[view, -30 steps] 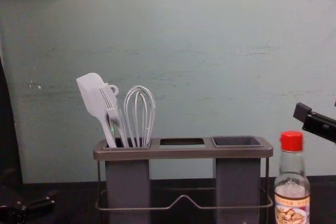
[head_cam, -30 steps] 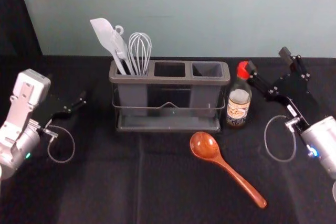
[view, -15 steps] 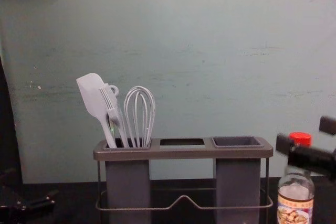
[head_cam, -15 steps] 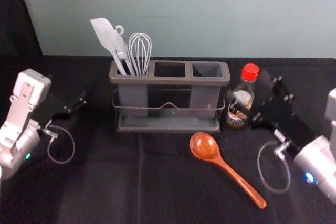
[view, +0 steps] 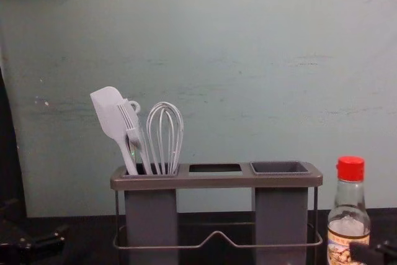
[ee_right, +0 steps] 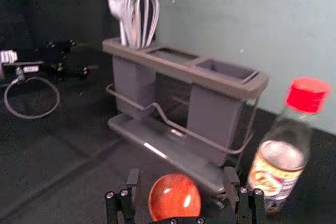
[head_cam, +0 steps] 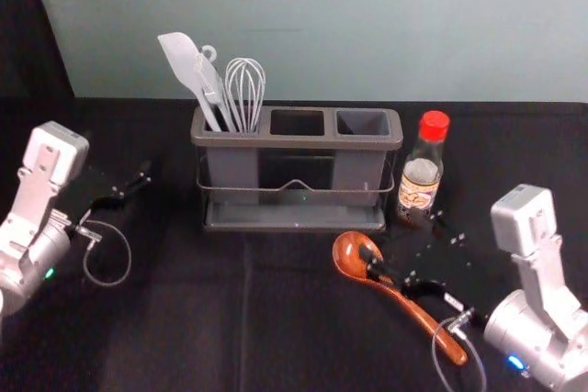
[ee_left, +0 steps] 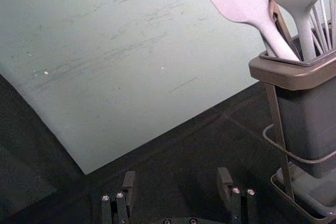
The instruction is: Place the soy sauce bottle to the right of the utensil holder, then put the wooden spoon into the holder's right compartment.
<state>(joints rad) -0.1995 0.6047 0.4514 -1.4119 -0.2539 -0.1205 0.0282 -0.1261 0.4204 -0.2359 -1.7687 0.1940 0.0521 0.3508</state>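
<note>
Wooden spoon: on the dark cloth, in front of the holder's right half; bowl toward the holder, handle running toward the robot and to its right.
Step in hand: judged to be the spoon grasp, the bottle standing by the holder.
Grasp: best centred on the neck, low and square across the handle; closing on the smooth, rounded bowl could make it slip or twist.
Lift and insertion: straight up first, then handle turned down over the right compartment, with room for the bowl above the rim.
Right gripper: over the spoon; fingers well apart, bowl between them in the wrist view, nothing clamped; contact with the wood cannot be told.
Soy sauce bottle: upright, just right of the utensil holder; a finger swung wide could tip it.
Left gripper: idle, left of the holder, fingers apart, nothing between them.
</note>
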